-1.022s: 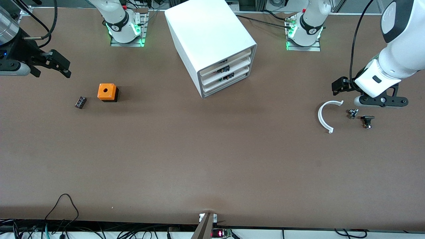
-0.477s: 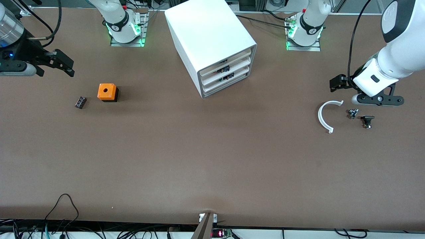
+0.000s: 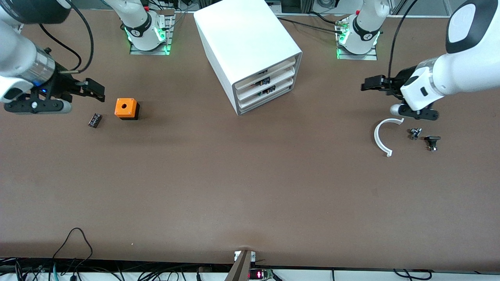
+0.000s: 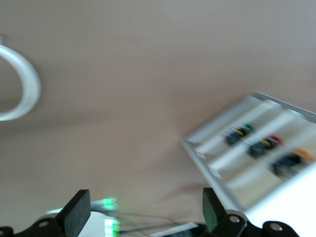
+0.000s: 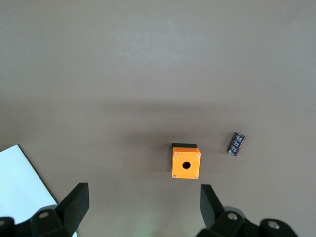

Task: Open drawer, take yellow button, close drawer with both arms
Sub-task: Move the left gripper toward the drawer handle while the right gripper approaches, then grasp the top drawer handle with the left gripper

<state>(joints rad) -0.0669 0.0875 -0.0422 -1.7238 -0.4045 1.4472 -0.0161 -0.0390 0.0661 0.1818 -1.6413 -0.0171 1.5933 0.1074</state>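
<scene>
Drawer (image 3: 265,73) fronts on your cabinet (image 3: 247,50) all sit flush, the button (image 4: 292,161) resting inside the uppermost one. Your left gripper (image 3: 368,85) hangs with fingers spread over bare table toward the left arm's end, above the white curved piece (image 3: 381,136). Your right gripper (image 3: 95,90) hangs spread, empty, beside the orange cube (image 3: 126,108).

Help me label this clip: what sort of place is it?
Probably a robotics lab bench: two robot arms bolted to a brown table, a white drawer cabinet, small parts, loose cables along the edge.
</scene>
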